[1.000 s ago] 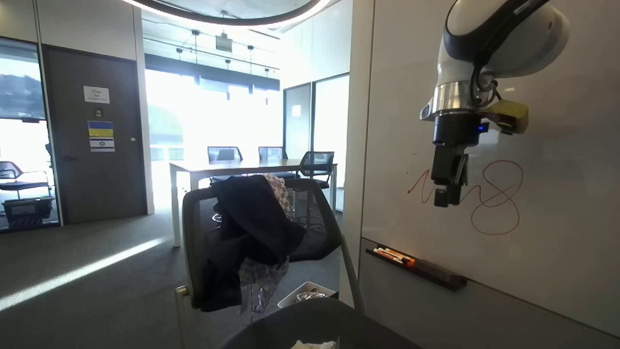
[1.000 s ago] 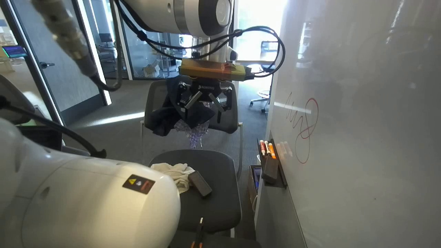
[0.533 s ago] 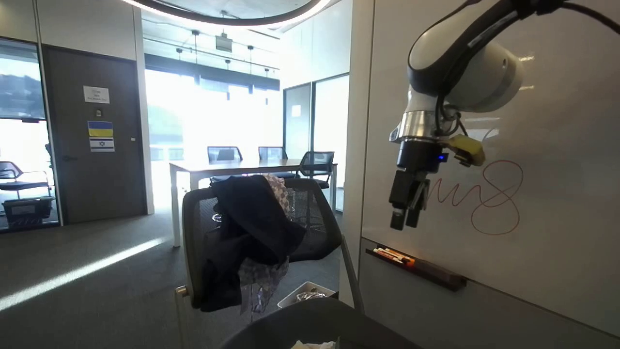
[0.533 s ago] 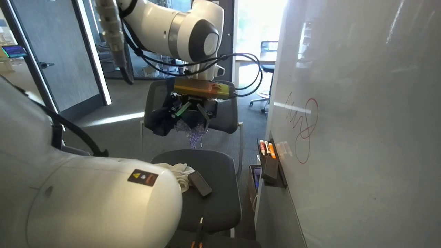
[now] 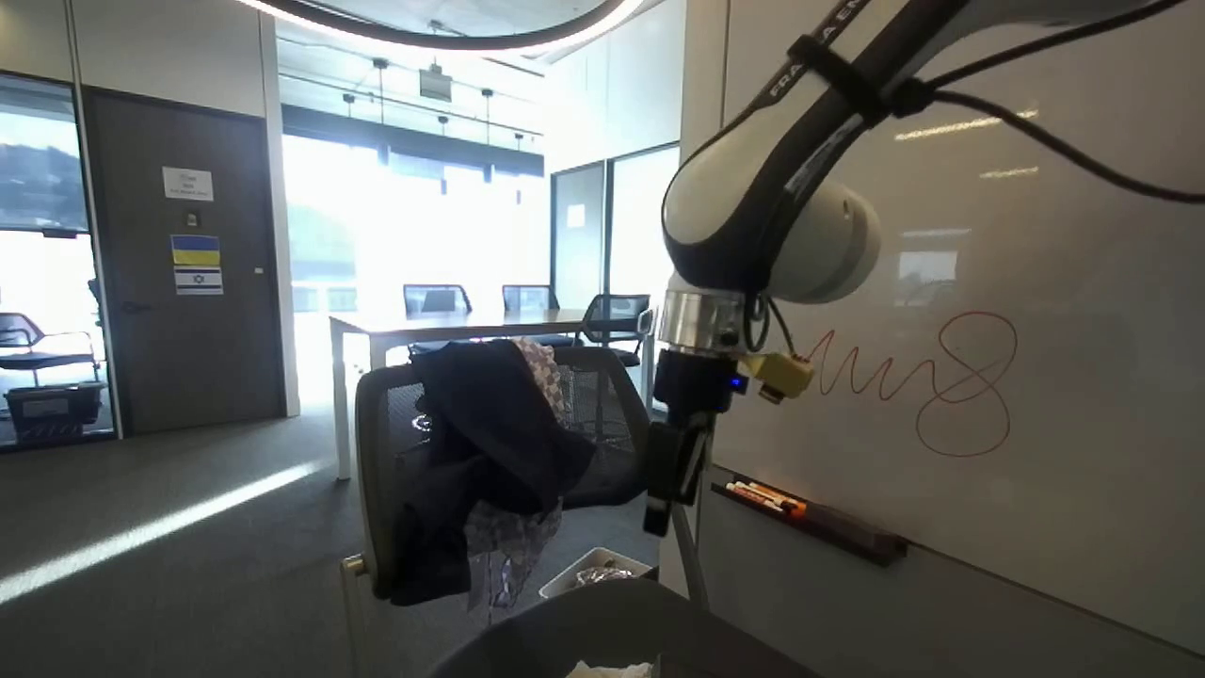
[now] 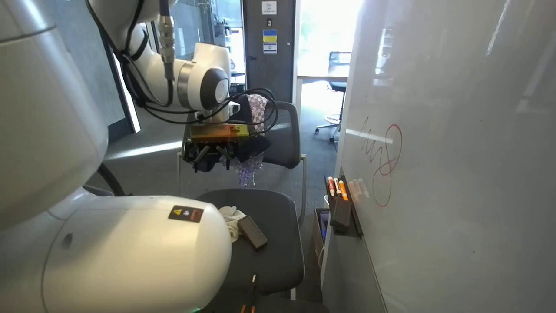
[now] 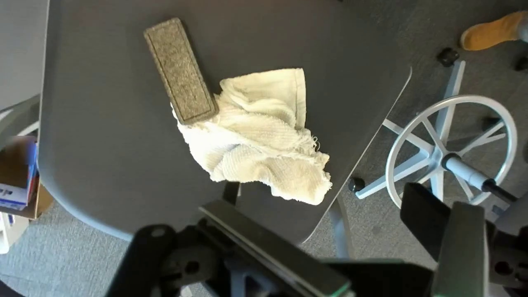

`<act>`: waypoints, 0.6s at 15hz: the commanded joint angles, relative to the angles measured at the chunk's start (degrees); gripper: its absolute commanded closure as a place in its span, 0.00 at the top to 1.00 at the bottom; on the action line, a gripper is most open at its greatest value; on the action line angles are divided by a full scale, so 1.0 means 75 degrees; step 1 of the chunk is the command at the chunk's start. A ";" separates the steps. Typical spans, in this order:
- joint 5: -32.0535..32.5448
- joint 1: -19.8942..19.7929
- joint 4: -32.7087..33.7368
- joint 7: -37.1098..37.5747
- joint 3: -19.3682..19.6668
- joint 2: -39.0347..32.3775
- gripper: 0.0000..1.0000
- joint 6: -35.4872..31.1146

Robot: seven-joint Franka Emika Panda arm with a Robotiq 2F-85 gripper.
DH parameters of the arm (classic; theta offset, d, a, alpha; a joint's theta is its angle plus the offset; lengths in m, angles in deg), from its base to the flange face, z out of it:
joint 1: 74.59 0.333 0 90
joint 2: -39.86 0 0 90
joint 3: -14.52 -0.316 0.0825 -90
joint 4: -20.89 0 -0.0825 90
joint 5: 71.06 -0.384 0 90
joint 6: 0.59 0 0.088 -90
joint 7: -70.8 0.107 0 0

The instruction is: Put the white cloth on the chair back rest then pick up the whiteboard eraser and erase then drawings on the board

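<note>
The white cloth (image 7: 264,136) lies crumpled on the chair seat, partly behind the arm in an exterior view (image 6: 231,221). A whiteboard eraser (image 7: 181,72) rests with one end on the cloth's edge. My gripper (image 7: 328,206) is open and holds nothing, its fingers spread beyond the cloth in the wrist view. In an exterior view the gripper (image 6: 212,166) hangs before the chair back rest (image 6: 284,139), above seat height. Red drawings (image 6: 401,139), a zigzag and loops, mark the board (image 6: 469,174).
A black garment (image 5: 490,443) and a checkered fabric (image 5: 541,372) drape over the back rest. Markers (image 6: 337,187) and a dark block (image 6: 341,213) sit on the board's ledge. A wheeled stool base (image 7: 437,156) and a person's shoe (image 7: 491,35) are near the seat.
The arm has swung away from the board and lowered toward the chair; the gripper moved left and down in both exterior views. It stayed open. The cloth and eraser have not moved.
</note>
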 commanded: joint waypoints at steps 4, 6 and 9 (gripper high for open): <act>0.1438 -0.0342 0.0923 0.0241 -0.0707 -0.2736 1.00 -0.2277; 0.1912 -0.0453 0.1328 0.0371 -0.0757 -0.3683 1.00 -0.2784; 0.2629 -0.0475 0.2103 0.0801 -0.0621 -0.5125 1.00 -0.3414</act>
